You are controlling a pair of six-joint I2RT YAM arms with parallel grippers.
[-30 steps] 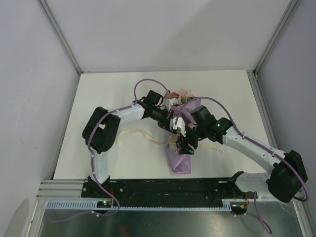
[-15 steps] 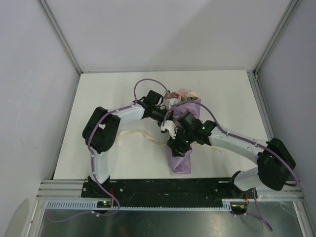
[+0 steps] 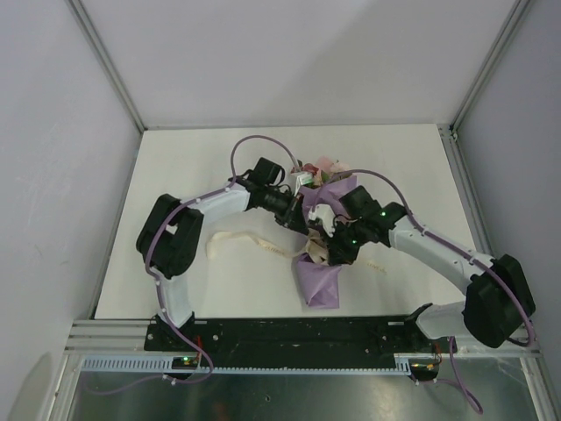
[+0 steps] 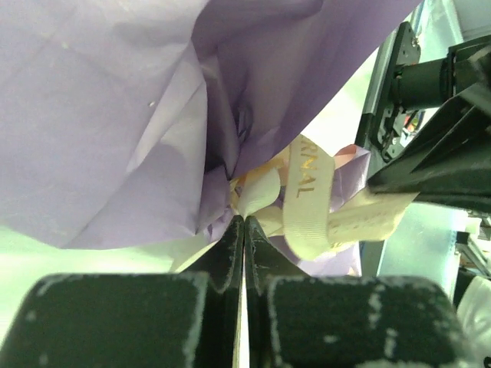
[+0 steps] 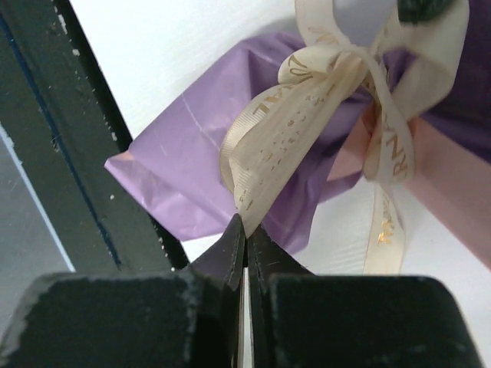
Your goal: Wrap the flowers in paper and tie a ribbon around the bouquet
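The bouquet (image 3: 320, 282) lies mid-table, a lilac-purple paper (image 4: 107, 115) cone with pink and dark red flowers (image 3: 326, 167) at its far end. A cream ribbon (image 5: 280, 138) with gold lettering is knotted round the pinched waist, beside a pink flap (image 5: 449, 184). My left gripper (image 4: 244, 218) is shut on a ribbon loop (image 4: 259, 192) at the waist. My right gripper (image 5: 245, 220) is shut on another ribbon loop, pulled taut from the knot. In the top view both grippers (image 3: 308, 221) (image 3: 327, 253) meet over the waist and hide the knot.
A loose ribbon tail (image 3: 244, 239) trails left across the white table (image 3: 202, 167), and a shorter end (image 3: 377, 264) lies to the right. The black base rail (image 3: 289, 331) runs along the near edge. Grey walls stand on three sides.
My right gripper went from open to shut on the ribbon, and its wrist swung back toward the right of the waist. The left arm shifted slightly, still shut on its loop.
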